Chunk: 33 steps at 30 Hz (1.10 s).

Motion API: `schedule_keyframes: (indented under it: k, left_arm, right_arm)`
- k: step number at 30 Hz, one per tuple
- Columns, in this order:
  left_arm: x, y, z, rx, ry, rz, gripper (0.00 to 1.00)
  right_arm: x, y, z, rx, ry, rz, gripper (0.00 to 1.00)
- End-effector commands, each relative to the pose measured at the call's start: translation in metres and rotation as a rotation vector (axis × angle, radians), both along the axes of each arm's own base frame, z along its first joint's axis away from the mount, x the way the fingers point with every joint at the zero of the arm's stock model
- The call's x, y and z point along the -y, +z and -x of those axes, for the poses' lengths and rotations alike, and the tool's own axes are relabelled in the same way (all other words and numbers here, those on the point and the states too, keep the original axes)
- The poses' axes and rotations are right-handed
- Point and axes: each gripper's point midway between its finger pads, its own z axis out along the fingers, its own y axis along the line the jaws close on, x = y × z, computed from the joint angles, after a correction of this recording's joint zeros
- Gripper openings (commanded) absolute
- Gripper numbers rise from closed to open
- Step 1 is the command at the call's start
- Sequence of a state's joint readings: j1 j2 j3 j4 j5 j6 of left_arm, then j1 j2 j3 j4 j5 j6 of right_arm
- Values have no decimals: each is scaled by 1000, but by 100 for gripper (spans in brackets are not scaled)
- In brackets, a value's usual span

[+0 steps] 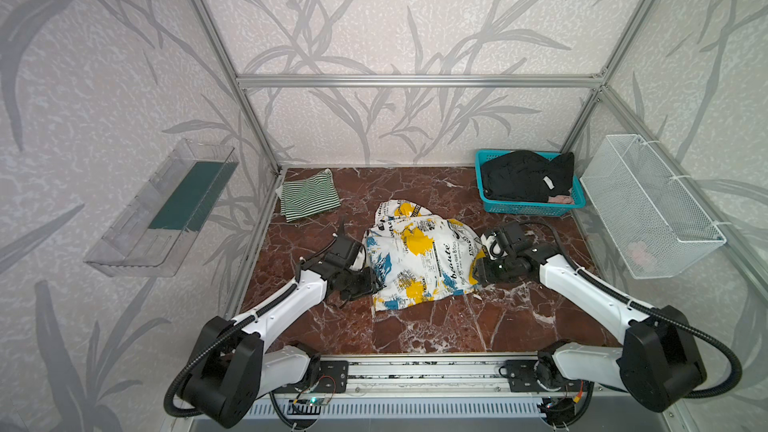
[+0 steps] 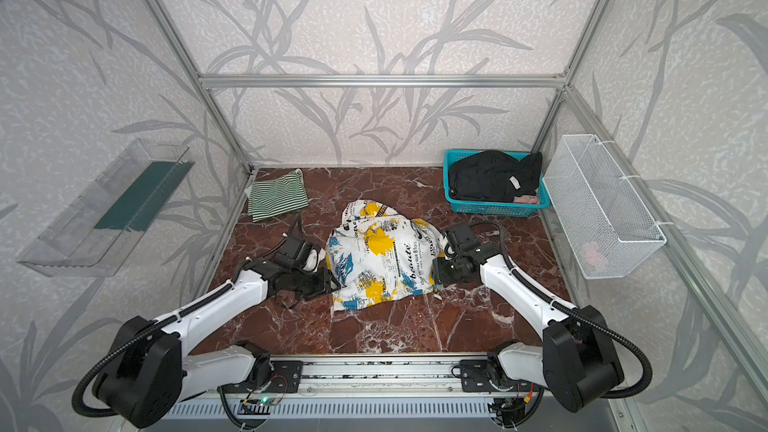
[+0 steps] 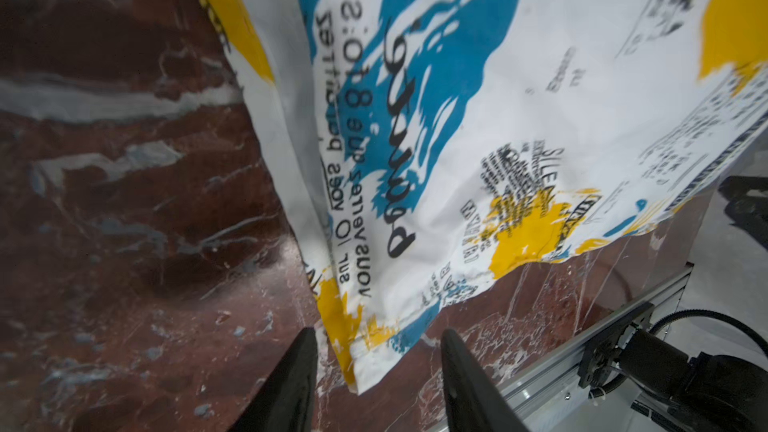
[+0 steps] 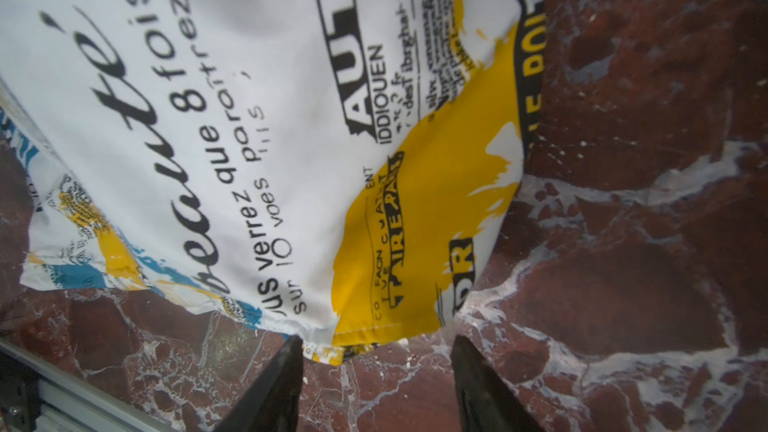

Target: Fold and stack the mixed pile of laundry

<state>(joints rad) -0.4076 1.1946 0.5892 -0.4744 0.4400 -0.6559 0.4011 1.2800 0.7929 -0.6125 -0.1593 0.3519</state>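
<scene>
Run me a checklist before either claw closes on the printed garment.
1. Left claw open, printed garment's corner between its fingers: ok.
2. Right claw open, hem just ahead: ok.
3. Printed garment flat on the table: not ok, far end rumpled.
4. Striped garment folded, clear of both arms: ok.
5. Black garment folded: not ok, heaped in teal basket.
6. Wire basket contents: cannot tell, something pinkish.

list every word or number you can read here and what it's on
"beauté": large script on the white printed garment.
"verrez que 8 fois": smaller line beside it.
"AUT": bold white on black, cut off.
Its fine print: too blurred.
On the black garment, a white tag: too small.
</scene>
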Motion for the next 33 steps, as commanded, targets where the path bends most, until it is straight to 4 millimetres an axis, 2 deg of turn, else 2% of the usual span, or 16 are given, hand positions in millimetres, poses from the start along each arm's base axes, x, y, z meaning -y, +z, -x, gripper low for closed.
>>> schedule_keyframes:
  k: [1, 7, 13, 18, 24, 27, 30, 33]
  left_arm:
    - [9, 4, -5, 34, 57, 75, 45]
    - [14, -7, 1, 17, 52, 108, 43]
    - [24, -11, -3, 27, 61, 175, 36]
    - [23, -22, 1, -16, 63, 164, 31]
    - [20, -29, 4, -31, 75, 150, 19]
    - [19, -28, 2, -21, 88, 147, 10]
    - [18, -21, -3, 4, 110, 149, 4]
    - [15, -7, -10, 41, 125, 139, 0]
  right_arm:
    - [15, 1, -6, 11, -42, 81, 60]
    - [19, -6, -9, -5, -50, 104, 62]
    - [17, -17, -10, -19, -58, 97, 62]
    - [22, -21, -12, -24, -84, 107, 64]
    - [32, -25, -17, -23, -122, 101, 67]
    - [24, -34, -19, -32, -106, 27, 66]
    - [9, -42, -24, -46, -60, -39, 61]
    - [1, -45, -30, -61, -34, -68, 49]
